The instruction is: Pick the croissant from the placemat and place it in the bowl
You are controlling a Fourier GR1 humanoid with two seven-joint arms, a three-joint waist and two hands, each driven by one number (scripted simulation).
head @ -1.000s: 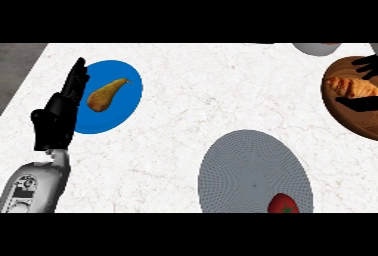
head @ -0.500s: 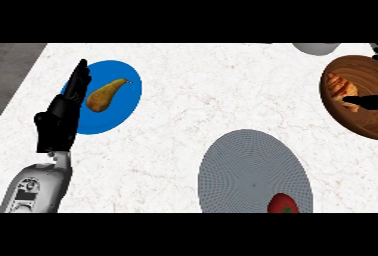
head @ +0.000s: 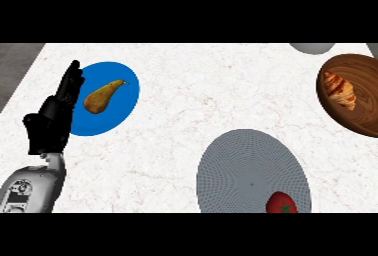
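Kitchen. The white marble-look counter (head: 192,90) fills the view and carries only food and tableware. A blue plate (head: 111,120) near the left edge holds a yellow-brown fruit (head: 102,96). A wooden bowl (head: 365,112) at the right edge has a croissant (head: 341,91) in it. A round grey placemat (head: 247,160) by the front edge has a tomato (head: 281,203) on it.

Bright, even light; counter (head: 184,110) uniformly lit; shadows faint; blue plate (head: 122,110) stretched tall near left edge
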